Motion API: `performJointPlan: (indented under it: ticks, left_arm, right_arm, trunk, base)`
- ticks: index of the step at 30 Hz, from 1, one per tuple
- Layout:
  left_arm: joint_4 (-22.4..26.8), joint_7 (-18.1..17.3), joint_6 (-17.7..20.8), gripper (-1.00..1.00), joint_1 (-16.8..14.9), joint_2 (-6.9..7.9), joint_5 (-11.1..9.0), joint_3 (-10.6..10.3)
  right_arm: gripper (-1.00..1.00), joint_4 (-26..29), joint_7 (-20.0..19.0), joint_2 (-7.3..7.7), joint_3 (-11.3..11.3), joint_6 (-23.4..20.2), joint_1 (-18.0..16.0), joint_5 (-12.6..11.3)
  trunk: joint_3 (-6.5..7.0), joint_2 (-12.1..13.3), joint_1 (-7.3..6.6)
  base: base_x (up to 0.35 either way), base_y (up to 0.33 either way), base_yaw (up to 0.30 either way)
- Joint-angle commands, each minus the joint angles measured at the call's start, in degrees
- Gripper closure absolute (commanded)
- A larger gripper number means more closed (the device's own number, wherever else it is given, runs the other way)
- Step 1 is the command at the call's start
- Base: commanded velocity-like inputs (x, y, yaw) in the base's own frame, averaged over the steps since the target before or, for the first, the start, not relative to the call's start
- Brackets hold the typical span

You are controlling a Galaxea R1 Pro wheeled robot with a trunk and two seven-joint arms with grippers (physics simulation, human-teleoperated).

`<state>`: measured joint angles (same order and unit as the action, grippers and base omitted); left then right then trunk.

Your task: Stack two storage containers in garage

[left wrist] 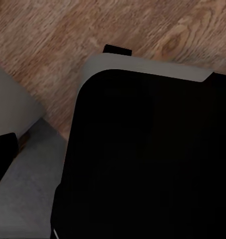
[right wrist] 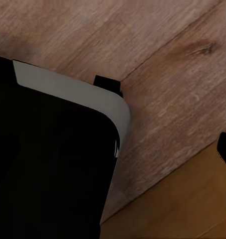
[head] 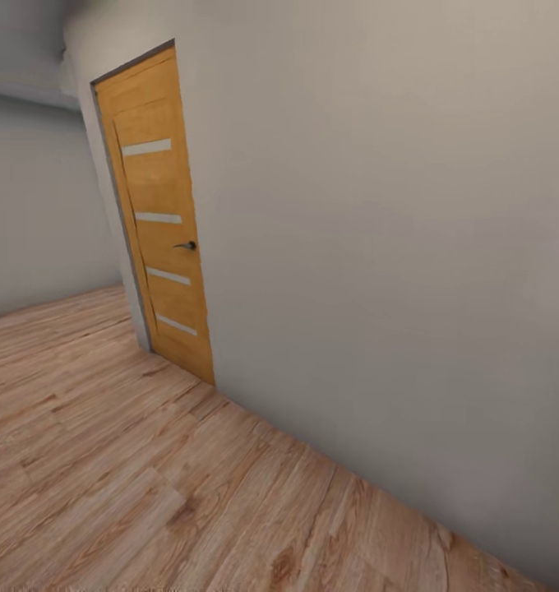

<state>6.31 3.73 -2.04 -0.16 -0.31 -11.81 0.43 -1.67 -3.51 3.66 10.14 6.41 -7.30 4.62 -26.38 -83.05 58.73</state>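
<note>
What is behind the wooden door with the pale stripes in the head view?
The door is shut, so whatever lies behind it is hidden. Visible are only its front with four pale stripes, a dark handle, the grey wall beside it, and the wood-plank floor in front.

Door (head: 158,215) in wall (head: 378,247), left; plank floor (head: 131,477) before both.

A wood-floored hallway with a pale-striped wooden door (head: 160,222) set in a white wall.
</note>
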Motion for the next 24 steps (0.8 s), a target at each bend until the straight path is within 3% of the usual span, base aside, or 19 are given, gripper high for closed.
performJointPlan:
  ticks: [1, 6, 15, 24]
  left_arm:
    - [0.01, 0.14, -0.16, -1.00, -0.01, -0.03, -0.32, 0.01]
    - [-0.06, 0.14, -0.16, -1.00, -0.01, 0.03, -0.32, 0.01]
    - [-0.16, 0.05, -0.16, -1.00, -0.01, 0.04, -0.41, 0.01]
    - [-0.16, 0.07, -0.16, -1.00, -0.01, 0.00, -0.41, 0.01]
  right_arm:
    - [-1.00, -0.18, -0.08, 0.02, 0.02, 0.35, -0.11, 0.43]
    - [-1.00, -0.18, -0.03, 0.01, -0.01, 0.41, -0.08, 0.31]
    - [-1.00, -0.18, -0.09, 0.05, -0.11, 0.42, -0.10, 0.00]
    - [-1.00, -0.18, -0.09, 0.09, -0.12, 0.43, -0.08, 0.45]
  trunk:
    - [-0.05, -0.03, 0.00]
    - [-0.05, -0.03, 0.00]
    - [-0.05, -0.03, 0.00]
    - [-0.05, -0.03, 0.00]
  base:
    - [0.000, 0.000, 0.273]
    - [0.027, 0.000, 0.273]
    - [0.312, 0.000, 0.261]
    - [0.320, 0.000, 0.023]
